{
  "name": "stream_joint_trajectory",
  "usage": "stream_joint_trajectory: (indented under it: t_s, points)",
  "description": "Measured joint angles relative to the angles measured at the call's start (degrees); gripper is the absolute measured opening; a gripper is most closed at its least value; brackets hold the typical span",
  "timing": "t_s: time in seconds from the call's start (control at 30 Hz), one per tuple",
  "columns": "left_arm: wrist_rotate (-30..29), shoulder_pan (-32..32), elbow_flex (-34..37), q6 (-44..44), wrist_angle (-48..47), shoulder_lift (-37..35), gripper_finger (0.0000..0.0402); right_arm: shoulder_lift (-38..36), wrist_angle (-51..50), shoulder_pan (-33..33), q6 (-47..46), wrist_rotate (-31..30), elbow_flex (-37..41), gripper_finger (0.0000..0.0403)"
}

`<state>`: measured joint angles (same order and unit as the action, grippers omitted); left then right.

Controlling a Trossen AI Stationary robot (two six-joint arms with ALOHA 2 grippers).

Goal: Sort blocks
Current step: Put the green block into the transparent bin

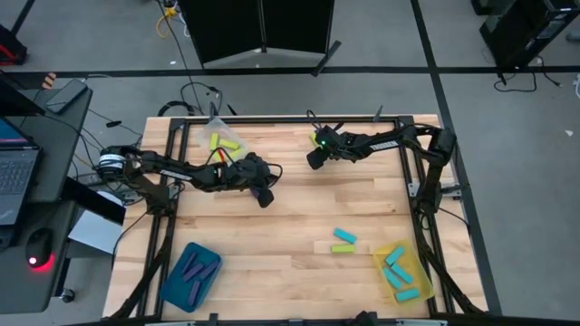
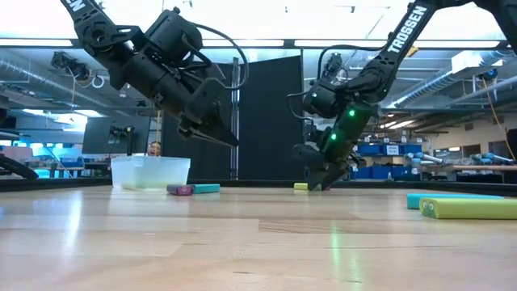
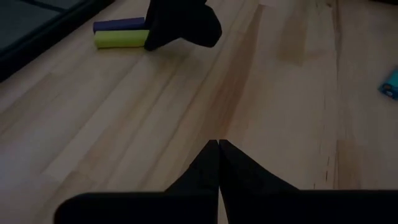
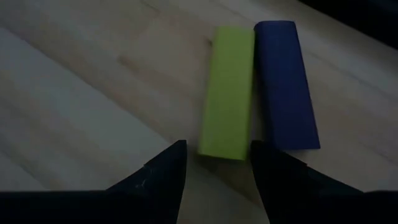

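The right claw (image 4: pixel 214 163), fingers spread and empty, hovers low over the wooden worktop (image 4: pixel 81 87) with the oblong yellow-green block (image 4: pixel 228 93) just ahead, its long axis running away between the fingers, a purple block (image 4: pixel 285 84) touching its side, while the closed left claw (image 3: pixel 219 163) waits farther off.

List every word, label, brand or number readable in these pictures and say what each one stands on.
"TROSSEN": white letters along the right arm in the low view.
"EN": the end of the same label, on the left arm in the low view.
Nothing else readable: the blocks, such as the yellow-green block and the purple block, carry no lettering; the signs and bins in the room are too small to read.
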<state>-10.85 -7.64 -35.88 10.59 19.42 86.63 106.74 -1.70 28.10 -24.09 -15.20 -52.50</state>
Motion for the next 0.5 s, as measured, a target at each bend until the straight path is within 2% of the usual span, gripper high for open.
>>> stream_joint_trajectory:
  t_s: [0.2, 0.5]
  points:
    - [0.00, 0.00, 0.00, 0.09, 0.20, 0.00, 0.0012, -0.09, -0.84, -0.29, -0.18, 0.07, -0.10, 0.0186]
    - [0.00, 0.13, 0.00, 0.13, 0.66, 0.00, 0.0012, -0.04, 1.83, 0.08, -2.74, -0.13, 0.10, 0.0156]
